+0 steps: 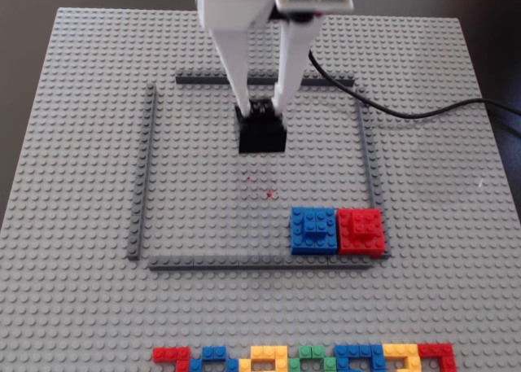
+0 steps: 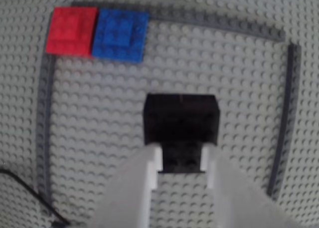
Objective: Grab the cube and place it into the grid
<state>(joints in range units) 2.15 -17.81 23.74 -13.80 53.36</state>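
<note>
A big grey studded baseplate [image 1: 81, 144] fills the fixed view, evenly lit. Dark surface [image 1: 24, 30] shows beyond its edges, and a black cable [image 1: 423, 111] trails off right.

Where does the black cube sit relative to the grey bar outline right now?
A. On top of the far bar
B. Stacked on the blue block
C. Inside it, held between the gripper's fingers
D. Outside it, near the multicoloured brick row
C: the black cube lies within the grid, with the gripper closed on its raised top part, apart from the blue block.
</note>
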